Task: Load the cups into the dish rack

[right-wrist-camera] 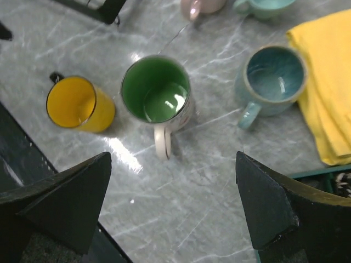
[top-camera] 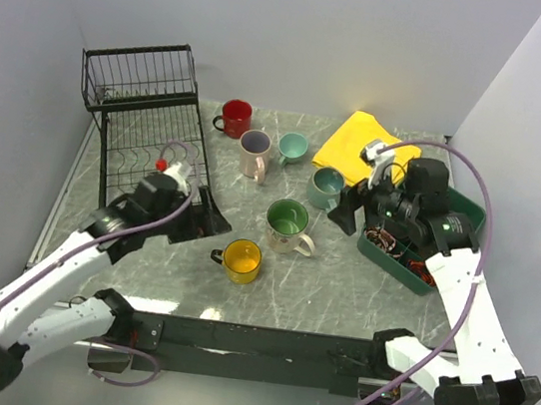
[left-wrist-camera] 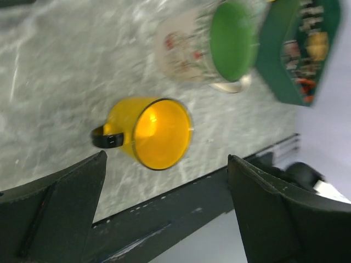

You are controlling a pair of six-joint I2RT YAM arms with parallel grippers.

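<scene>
The black wire dish rack (top-camera: 145,125) stands at the back left with no cups in it. All the cups sit upright on the marble table: red (top-camera: 234,117), pinkish-beige (top-camera: 254,152), small teal (top-camera: 291,147), grey-green (top-camera: 326,187), cream with green inside (top-camera: 287,225) and yellow (top-camera: 240,260). My left gripper (top-camera: 203,218) hovers open beside the rack's front end; its wrist view shows the yellow cup (left-wrist-camera: 156,131) just ahead of the open left gripper (left-wrist-camera: 167,158). My right gripper (top-camera: 361,218) hangs open and empty, above the table right of the cream cup (right-wrist-camera: 156,90) and near the grey-green cup (right-wrist-camera: 271,76).
A folded yellow cloth (top-camera: 364,145) lies at the back right. A green compartment tray (top-camera: 424,254) of small parts sits under the right arm. The black front rail (top-camera: 251,341) runs along the near table edge. Grey walls enclose the table.
</scene>
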